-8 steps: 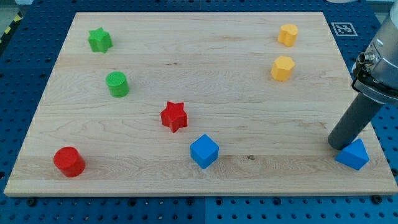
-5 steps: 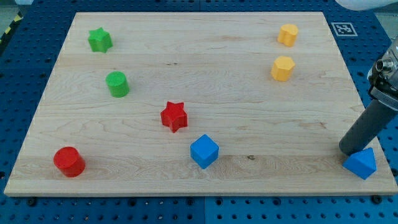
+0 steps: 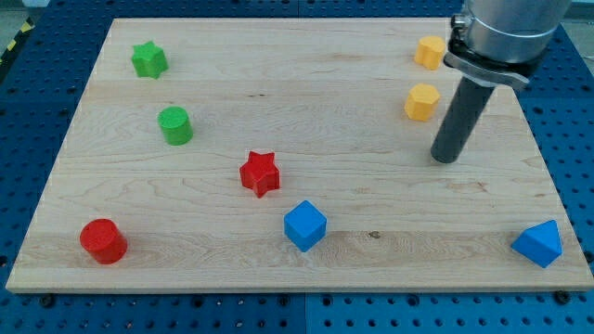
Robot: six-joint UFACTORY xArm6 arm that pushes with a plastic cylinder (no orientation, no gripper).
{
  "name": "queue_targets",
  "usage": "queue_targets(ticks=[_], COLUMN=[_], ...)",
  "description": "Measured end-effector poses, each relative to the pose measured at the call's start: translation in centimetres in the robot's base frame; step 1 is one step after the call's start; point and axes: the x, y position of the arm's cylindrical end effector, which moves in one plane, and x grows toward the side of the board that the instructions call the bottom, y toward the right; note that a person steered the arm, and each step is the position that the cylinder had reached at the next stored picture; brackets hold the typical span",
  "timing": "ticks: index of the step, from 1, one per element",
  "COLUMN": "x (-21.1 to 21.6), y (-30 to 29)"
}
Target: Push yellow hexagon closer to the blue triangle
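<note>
While my tip [image 3: 446, 160] sits on the board's right half, it touches no block: it's just below and to the view's right of the yellow hexagon [image 3: 421, 101], near but apart. No gripper on this rig, just the rod, so no jaw state to give.

Task blocks: yellow hexagon is in the upper right, w/ a second yellow block [image 3: 430, 51] (shape not clear) above it near the top edge. Blue triangle [image 3: 539, 244] lies at the bottom right corner, very close to both the right & bottom edges of the wooden board [image 3: 306, 111], so little room beyond it. Between hexagon & triangle the wood is bare, apart from the rod standing partway along that line, nearer the hexagon.

Edges: green star [image 3: 148, 59] is near the top left, w/ some margin to the left edge. Red cylinder [image 3: 102, 241] is close to the bottom left corner. Blue cube [image 3: 304, 225] is near the bottom edge, mid-board. Green cylinder [image 3: 174, 125] & red star [image 3: 260, 173] sit further in, w/ room on all sides. Biggest bare stretch is the middle, from top centre down to the red star.

Count: 8 blocks. 2 yellow, 2 blue, 2 red, 2 green. 2 stars, 2 cylinders, 1 cube, 1 triangle, 1 hexagon, 1 unclear.
</note>
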Motion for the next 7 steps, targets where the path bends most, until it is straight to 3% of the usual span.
queue_targets(ticks=[1, 5, 7], x=[-1.1, -3.1, -6.1], y=[-3.5, -3.1, -10.2])
